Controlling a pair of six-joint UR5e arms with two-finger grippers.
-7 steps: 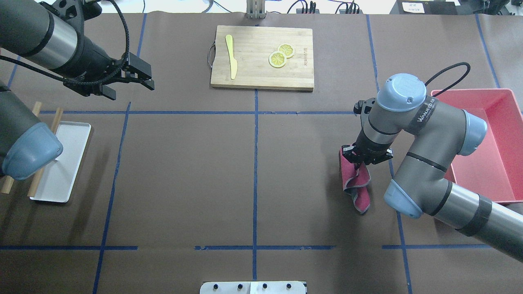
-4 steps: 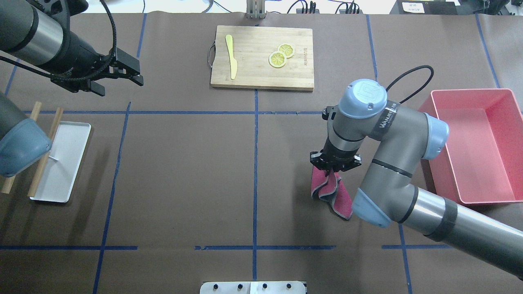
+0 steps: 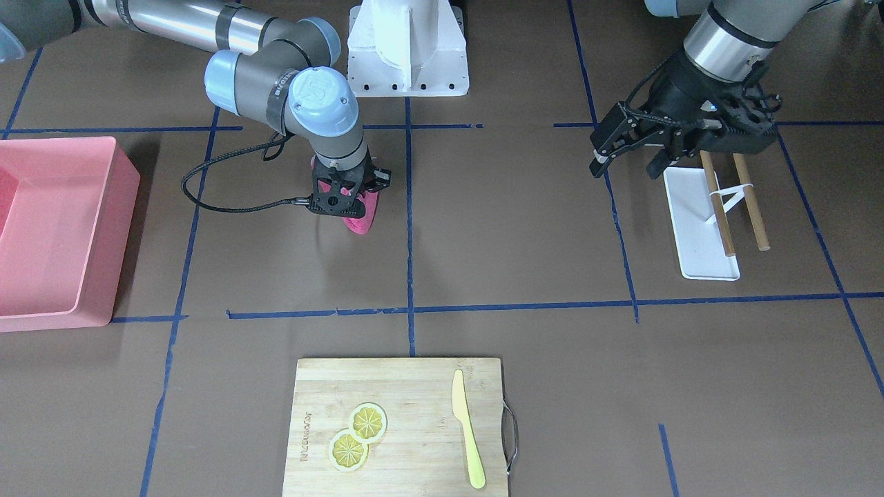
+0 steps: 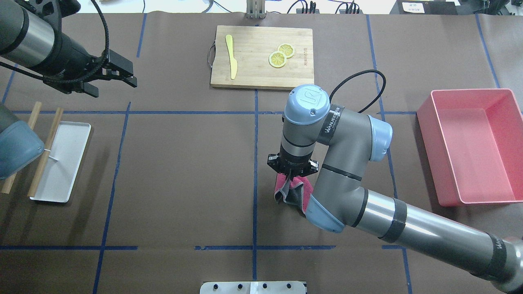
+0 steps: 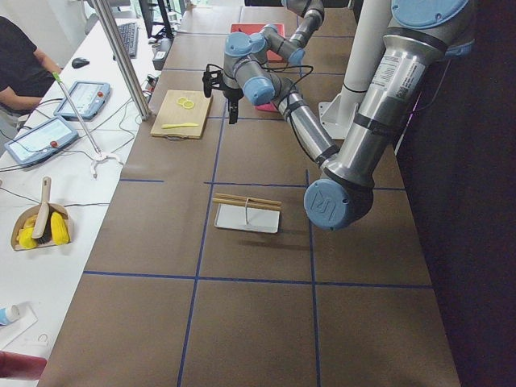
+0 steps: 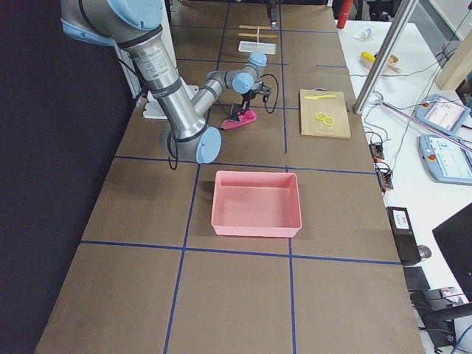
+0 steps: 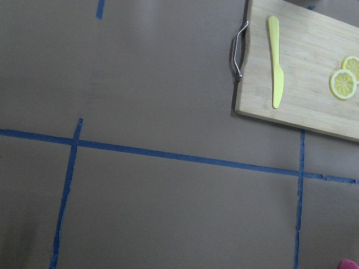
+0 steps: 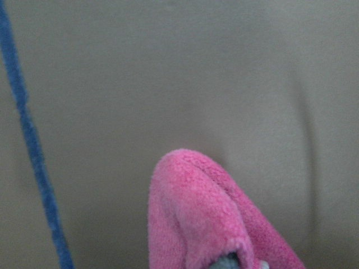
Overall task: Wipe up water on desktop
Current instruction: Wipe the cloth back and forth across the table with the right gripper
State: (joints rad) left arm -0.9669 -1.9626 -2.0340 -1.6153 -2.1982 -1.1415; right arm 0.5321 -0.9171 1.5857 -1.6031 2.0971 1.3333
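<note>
The desktop [image 4: 184, 171] is a dark-brown tabletop marked with blue tape lines; I see no water on it. My right gripper [image 4: 291, 176] points down just right of the centre tape line and is shut on a pink cloth [image 4: 297, 192], whose lower part rests on the desktop. The cloth also shows in the front view [image 3: 364, 212], with the right gripper [image 3: 351, 207] above it, and fills the bottom of the right wrist view [image 8: 207, 224]. My left gripper [image 4: 116, 87] is open and empty, held above the far left of the table; it also shows in the front view [image 3: 623, 169].
A bamboo cutting board [image 4: 257, 77] with a yellow knife [image 4: 231, 57] and two lemon slices [image 4: 281, 55] lies at the far middle. A pink bin [image 4: 449, 196] stands at the right. A white tray [image 4: 67, 163] with two wooden bars lies at the left.
My right arm has swept left with the pink cloth, dragging it across the desktop toward the centre tape line. My left gripper has drifted a little left and back.
</note>
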